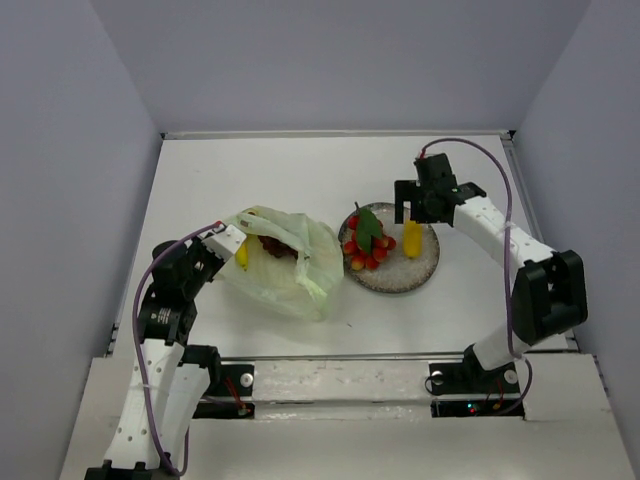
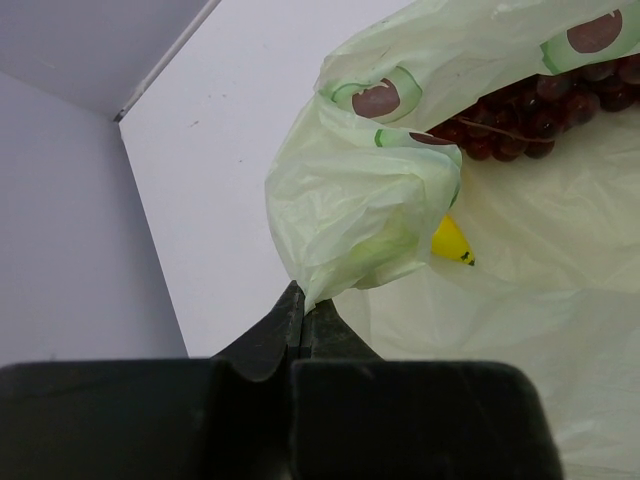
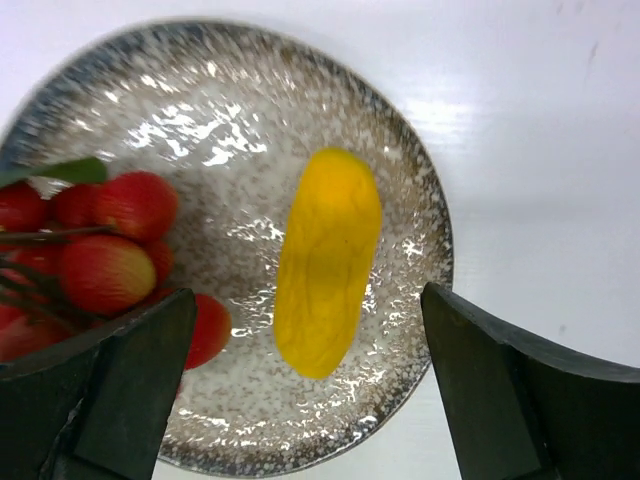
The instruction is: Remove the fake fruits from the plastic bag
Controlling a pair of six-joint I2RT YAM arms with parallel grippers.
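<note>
Left gripper (image 2: 302, 300) is fully closed, fingertips pressed together on a bunched fold of the plastic bag (image 2: 360, 200), pinching it at the rim. From the top camera that pinch sits on the bag's left edge, and the bag lies crumpled on the table (image 1: 300, 170), left of centre, mouth facing the left arm. Inside the bag: grape bunch (image 2: 520, 115), dark purple, up near the far side of the opening, partly under the printed film. Yellow piece (image 2: 452, 243) is also in there, only its pointed tip showing from behind the pinched fold, just below the grapes. Can't tell what else is in the bag; the film hides the rest. Right gripper (image 3: 308, 300) is wide open with nothing between the fingers, hanging above the plate (image 3: 300, 100), one finger on either side of the yellow fruit (image 3: 328, 260) as seen from the wrist camera, not touching it. That fruit lies lengthwise on the right half of the plate. Red fruits (image 3: 110, 260) sit in a cluster on the plate's left half, with a green leaf (image 1: 367, 228) on top of them, apart from the yellow one. Plate is just right of the bag, near it; can't tell whether they touch.
</note>
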